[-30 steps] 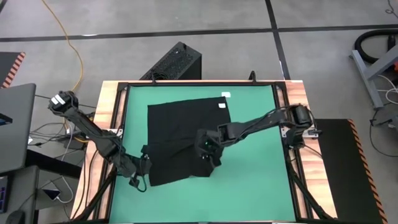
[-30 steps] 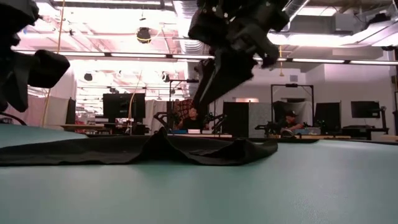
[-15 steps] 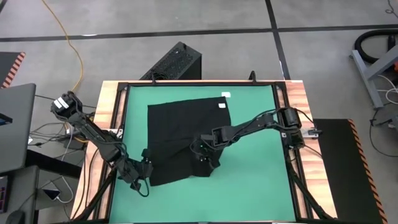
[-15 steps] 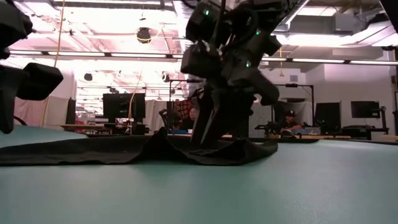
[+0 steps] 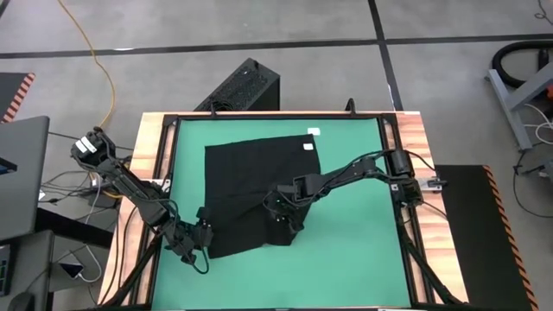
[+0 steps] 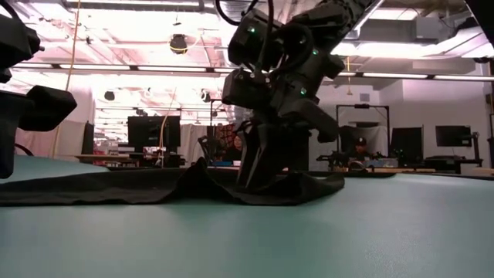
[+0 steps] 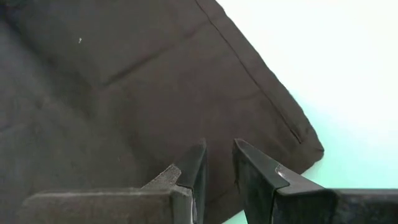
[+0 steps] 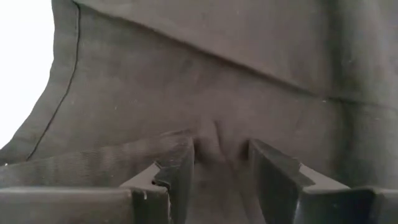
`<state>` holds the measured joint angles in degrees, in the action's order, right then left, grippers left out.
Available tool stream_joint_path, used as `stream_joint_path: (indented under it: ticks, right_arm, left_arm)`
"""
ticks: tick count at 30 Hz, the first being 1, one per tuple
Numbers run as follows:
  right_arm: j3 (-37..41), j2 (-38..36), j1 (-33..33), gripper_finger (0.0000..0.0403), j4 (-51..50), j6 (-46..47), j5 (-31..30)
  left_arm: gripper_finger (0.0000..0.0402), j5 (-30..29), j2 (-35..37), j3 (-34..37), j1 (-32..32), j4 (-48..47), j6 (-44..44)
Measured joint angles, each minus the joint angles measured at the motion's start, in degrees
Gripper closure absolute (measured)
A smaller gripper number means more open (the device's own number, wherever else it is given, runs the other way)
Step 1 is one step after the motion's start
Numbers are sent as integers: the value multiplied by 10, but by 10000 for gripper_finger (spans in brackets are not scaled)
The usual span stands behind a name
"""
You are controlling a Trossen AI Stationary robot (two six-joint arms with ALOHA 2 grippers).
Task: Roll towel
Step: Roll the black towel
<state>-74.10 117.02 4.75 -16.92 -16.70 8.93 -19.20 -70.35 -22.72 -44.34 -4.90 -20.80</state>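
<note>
The black towel (image 5: 259, 190) lies spread flat on the green table, its white tag (image 5: 308, 146) at the far right corner. A low ridge of cloth (image 6: 202, 171) stands up near its near edge. My right gripper (image 5: 285, 218) is down on the towel's near right part and closing on a pucker of it. My left gripper (image 5: 195, 238) hovers just above the towel's near left corner (image 7: 305, 149), its fingers (image 7: 198, 155) open by only a narrow gap and touching nothing. My right gripper is closing on a small pucker of cloth (image 8: 216, 138) between its two fingers, a little in from the towel's near right edge. The fingers (image 6: 258, 162) come from above, pointing down. The rest of the towel lies on the table, and the cloth is creased around the fingers.
A small white scrap (image 5: 313, 131) lies on the table beyond the towel's far right corner. A black ribbed box (image 5: 244, 86) stands on the floor behind the table. Wooden rails (image 5: 155, 164) frame the table. Bare green surface (image 5: 363, 233) lies to the right and near side.
My right gripper has come down from above the towel onto its near right part and set its fingers on the cloth. My left gripper has sunk a little toward the towel's near left corner. The towel stays spread where it was.
</note>
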Motion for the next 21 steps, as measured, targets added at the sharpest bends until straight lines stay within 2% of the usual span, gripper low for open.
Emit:
stream_joint_path:
  ticks: [11, 15, 21]
  right_arm:
    - [4, -45, 1, 332, -34, 17, -31]
    - [3, -53, 2, 348, -51, 28, -31]
    - [3, -53, 3, 345, -68, 48, -31]
  left_arm:
    - [333, 0, 0, 0, 0, -18, -33]
    - [333, 8, 0, 0, 0, -23, -39]
    - [333, 10, 0, 0, 0, -22, -39]
